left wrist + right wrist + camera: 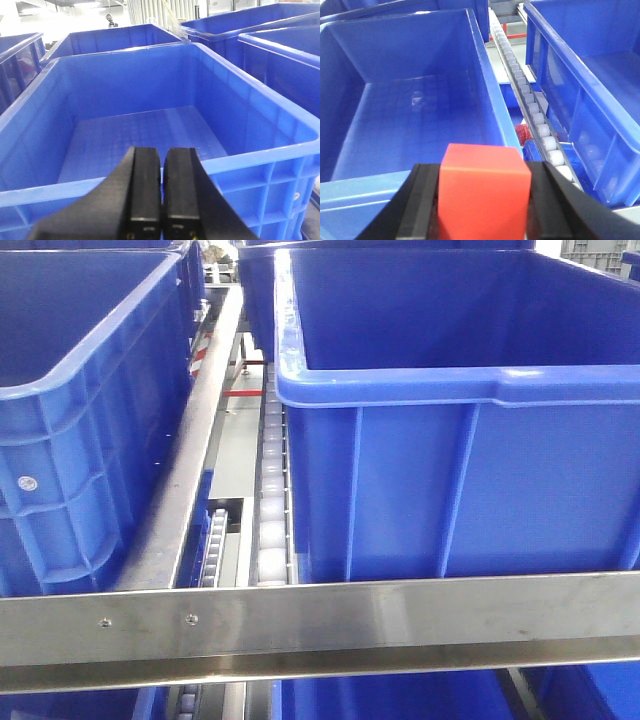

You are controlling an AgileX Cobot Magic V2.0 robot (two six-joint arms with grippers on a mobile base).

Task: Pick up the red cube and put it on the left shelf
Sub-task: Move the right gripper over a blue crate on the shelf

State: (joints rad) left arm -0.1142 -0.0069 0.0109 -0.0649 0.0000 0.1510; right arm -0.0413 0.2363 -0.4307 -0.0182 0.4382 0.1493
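The red cube (484, 192) is pinched in the right end effector (482, 200), held above the near rim of a blue crate (420, 105) on the left shelf (320, 625). Picking looks done; release remains. Only the left wrist view shows the left end effector (161, 187), pressed together and empty.

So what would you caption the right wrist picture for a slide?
Right gripper holding the red cube at the near rim of a blue crate beside the left shelf's white rollers.

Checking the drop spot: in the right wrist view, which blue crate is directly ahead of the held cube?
The left blue crate, beyond the red cube in the right gripper; the other sits across the roller track.
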